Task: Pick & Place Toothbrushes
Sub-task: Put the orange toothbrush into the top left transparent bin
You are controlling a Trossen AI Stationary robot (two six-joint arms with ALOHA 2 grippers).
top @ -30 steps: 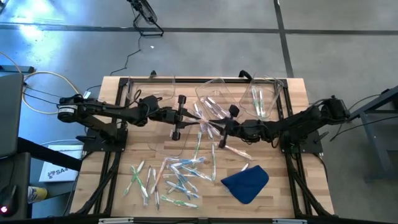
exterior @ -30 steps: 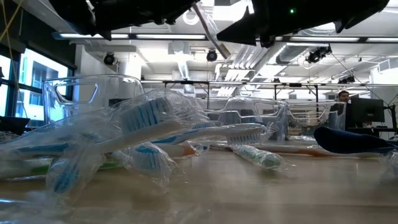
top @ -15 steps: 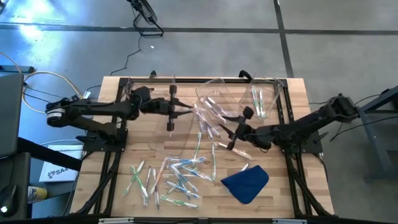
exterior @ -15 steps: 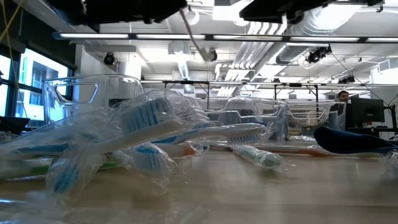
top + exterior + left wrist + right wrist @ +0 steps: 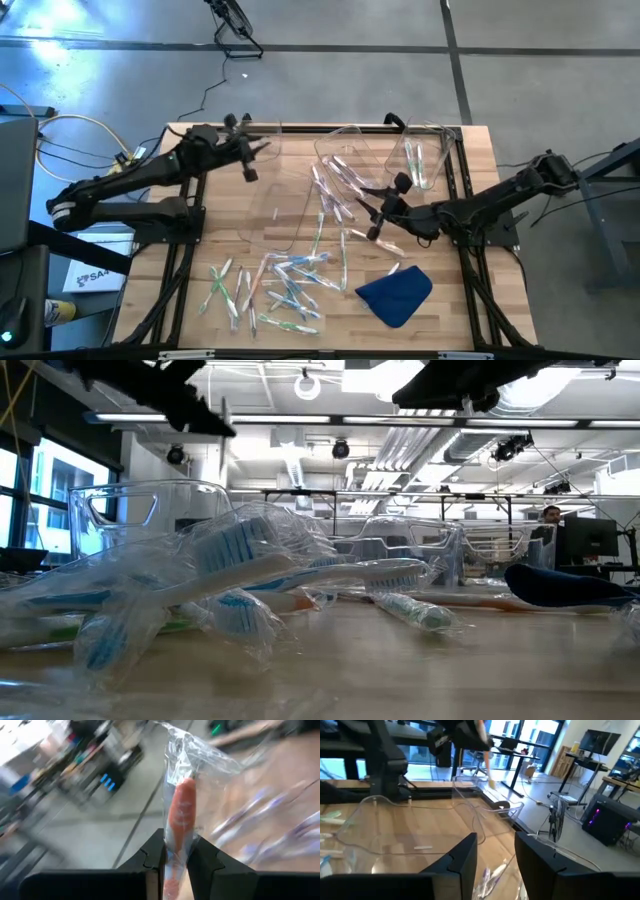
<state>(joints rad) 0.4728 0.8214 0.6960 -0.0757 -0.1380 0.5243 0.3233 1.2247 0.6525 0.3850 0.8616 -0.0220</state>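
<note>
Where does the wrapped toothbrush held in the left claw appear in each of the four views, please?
High view: the wrapped toothbrush sticks out of the left claw at the table's far left corner.
Low view: top left, a thin pale stick beside the dark claw.
Left wrist view: centre, orange handle in clear wrap, pinched between the fingers.
Right wrist view: top centre, hanging from the distant claw.
Shared landmark: the large clear bin.

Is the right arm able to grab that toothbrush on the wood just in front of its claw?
Probably yes. The right gripper hangs open above the table, and the toothbrush lies alone on bare wood close by, with nothing on top of it. The left gripper is far off, holding a wrapped toothbrush.
</note>
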